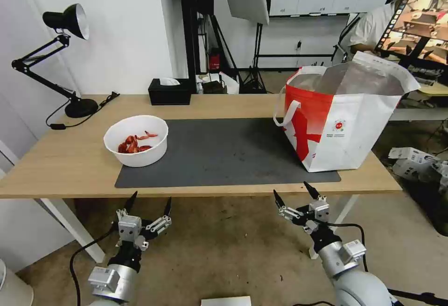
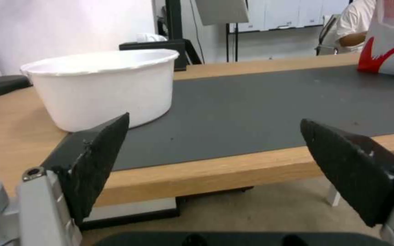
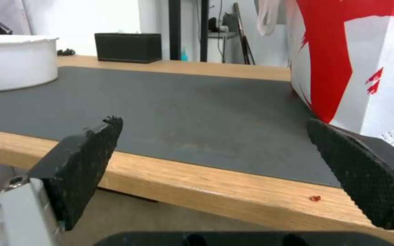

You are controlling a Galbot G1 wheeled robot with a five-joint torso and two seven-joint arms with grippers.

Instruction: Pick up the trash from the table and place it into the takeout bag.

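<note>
Crayfish shells [image 1: 134, 143] lie in a white round bowl [image 1: 136, 140] near the desk's left end, the bowl resting half on the left edge of the dark grey mat [image 1: 224, 152] and half on bare wood. At the desk's right end stands the red-and-white takeout bag [image 1: 343, 117], its foil-lined mouth open and a white strap handle [image 1: 285, 110] hanging off its side. A black tissue box [image 1: 170, 91] sits along the back edge, and a black desk lamp [image 1: 56, 59] occupies the back left corner. Just off the desk's [image 1: 60, 175] front edge, both arms hover slightly above desktop height: the left end effector [image 1: 148, 203] faces the bowl with its fingers spread wide and empty, and the right end effector [image 1: 293, 194], equally open and empty, points toward the bag. One small red scrap [image 3: 315, 198] rests on the wood at the front edge near the bag.
</note>
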